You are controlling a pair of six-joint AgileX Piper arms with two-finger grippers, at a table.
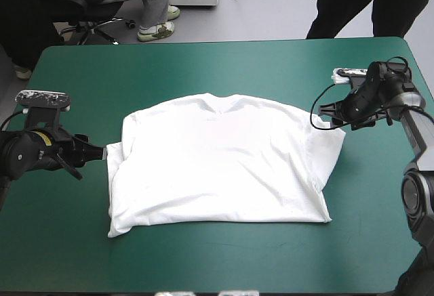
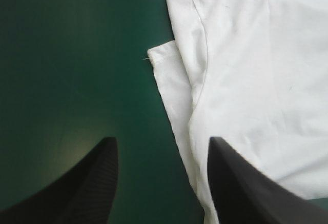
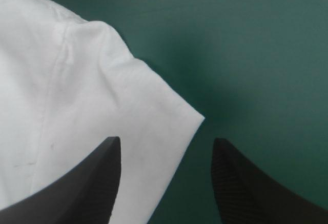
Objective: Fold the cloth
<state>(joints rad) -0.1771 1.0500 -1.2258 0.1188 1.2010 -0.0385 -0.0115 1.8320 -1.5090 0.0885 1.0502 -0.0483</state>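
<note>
bright even light, t-shirt point(image 1: 224, 167) glaring white, soft shadow on teal-green cover point(image 3: 266, 44)

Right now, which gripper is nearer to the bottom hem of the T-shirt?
Left. The left gripper, open, is at the T-shirt's sleeve, about halfway down its side. The right gripper, open, is at the other sleeve, up by the shoulder, farther from the hem.

The T-shirt point(image 1: 224, 167) is white (plain all over), the cover point(image 1: 203, 66) teal-green, the fingers point(image 2: 92, 183) black.

T-shirt point(image 2: 256, 80) largely beyond both wrist views' edges.
</note>
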